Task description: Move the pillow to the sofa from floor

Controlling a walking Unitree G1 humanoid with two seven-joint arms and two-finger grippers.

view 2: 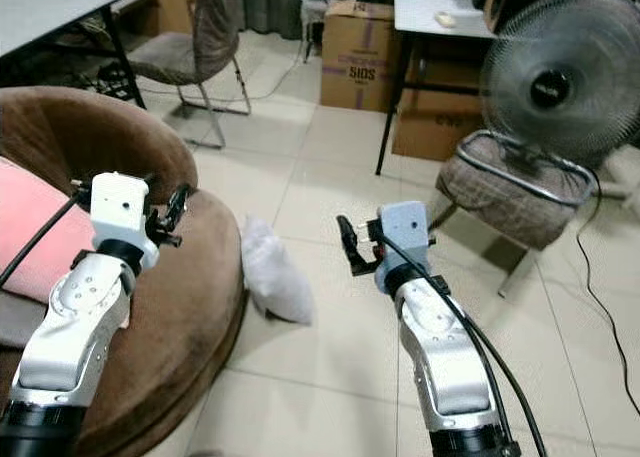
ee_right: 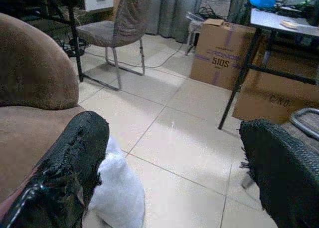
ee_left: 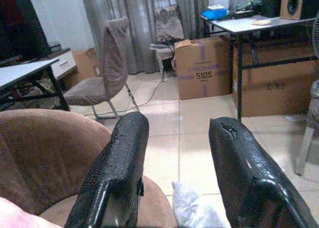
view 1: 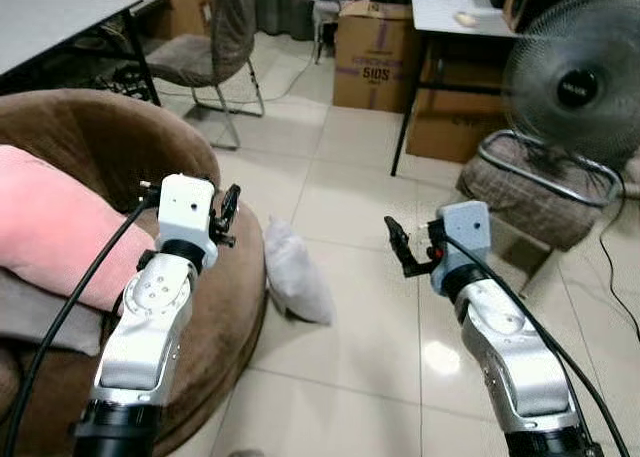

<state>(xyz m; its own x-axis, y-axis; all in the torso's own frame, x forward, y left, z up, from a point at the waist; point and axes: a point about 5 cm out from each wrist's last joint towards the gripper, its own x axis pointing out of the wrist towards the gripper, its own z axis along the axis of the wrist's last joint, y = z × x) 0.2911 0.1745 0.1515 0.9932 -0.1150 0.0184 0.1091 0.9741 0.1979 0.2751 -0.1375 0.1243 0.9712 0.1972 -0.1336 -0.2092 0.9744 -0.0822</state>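
Approach step: the white pillow (view 1: pixel 295 270) lies on the floor against the sofa (view 1: pixel 215 307), below and between the half-open left claw (view 1: pixel 228 215) and wide-open right claw (view 1: pixel 400 245); next, lower and grasp it

White pillow (view 1: pixel 295 269), brown sofa (view 1: pixel 215 307)

Both arms raised forward; left gripper (view 1: pixel 228 215) fingers parted, right gripper (view 1: pixel 399 247) spread wide.

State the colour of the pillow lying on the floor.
White; the pillow shows best in the left eye view, against the brown sofa.
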